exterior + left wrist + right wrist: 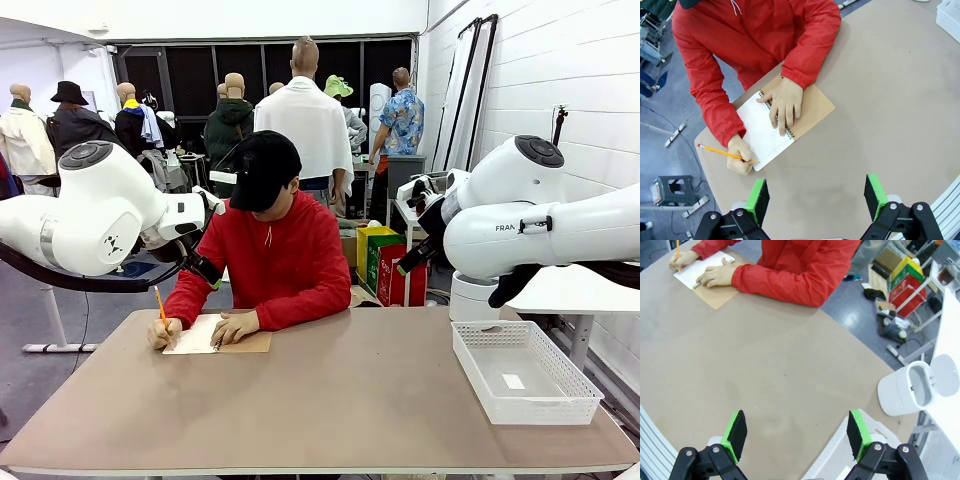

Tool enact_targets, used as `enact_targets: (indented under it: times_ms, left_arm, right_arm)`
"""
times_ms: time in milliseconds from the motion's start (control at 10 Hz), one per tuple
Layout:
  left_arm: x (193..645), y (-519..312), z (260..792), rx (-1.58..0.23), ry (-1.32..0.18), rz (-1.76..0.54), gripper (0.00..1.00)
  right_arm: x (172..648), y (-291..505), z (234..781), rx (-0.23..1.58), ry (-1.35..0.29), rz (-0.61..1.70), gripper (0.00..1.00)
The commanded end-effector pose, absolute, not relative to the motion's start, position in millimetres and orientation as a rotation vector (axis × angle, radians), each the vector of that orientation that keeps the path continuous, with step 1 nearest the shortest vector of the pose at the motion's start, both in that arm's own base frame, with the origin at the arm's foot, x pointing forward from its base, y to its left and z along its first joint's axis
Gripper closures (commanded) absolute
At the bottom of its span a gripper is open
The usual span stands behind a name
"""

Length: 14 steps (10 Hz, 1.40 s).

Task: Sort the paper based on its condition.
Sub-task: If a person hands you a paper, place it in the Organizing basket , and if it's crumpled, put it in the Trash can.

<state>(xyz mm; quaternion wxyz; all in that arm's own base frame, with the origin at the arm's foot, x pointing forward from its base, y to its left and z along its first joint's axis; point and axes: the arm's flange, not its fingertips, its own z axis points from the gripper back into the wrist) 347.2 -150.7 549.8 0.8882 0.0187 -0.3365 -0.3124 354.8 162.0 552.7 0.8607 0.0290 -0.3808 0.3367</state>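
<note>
Left gripper [815, 197]: jaws are spread wide and nothing is held between the green pads [758, 200]. It is hung above the bare tan table [880, 100], on the robot's side of the person's work.

Right gripper [797, 432]: the jaws are likewise parted and empty. It is placed over the table edge, with the rim of the white mesh basket [832, 460] just below it.

Paper [762, 132]: one flat white sheet is seen lying in the open spiral notebook [817, 107], whose brown cover is folded out beside it. The sheet is bound by the spiral, not loose.

The sheet is written on with a yellow pencil [725, 152] held in one hand [740, 160]. The spiral is pressed down by the other hand [785, 102]. The basket is set well apart from the notebook, at the table's right end.
</note>
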Motion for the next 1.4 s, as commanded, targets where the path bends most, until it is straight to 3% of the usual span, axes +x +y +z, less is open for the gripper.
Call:
enact_targets:
  times_ms: [0,1300]
  left_arm:
    - [346.9,-151.2,550.0,0.038,-0.700,-0.650,0.00]
    - [346.9,-151.2,550.0,0.038,-0.700,-0.650,0.00]
  right_arm:
    - [355.0,161.6,552.8,0.063,-0.799,0.706,0.00]
    - [355.0,161.6,552.8,0.063,-0.799,0.706,0.00]
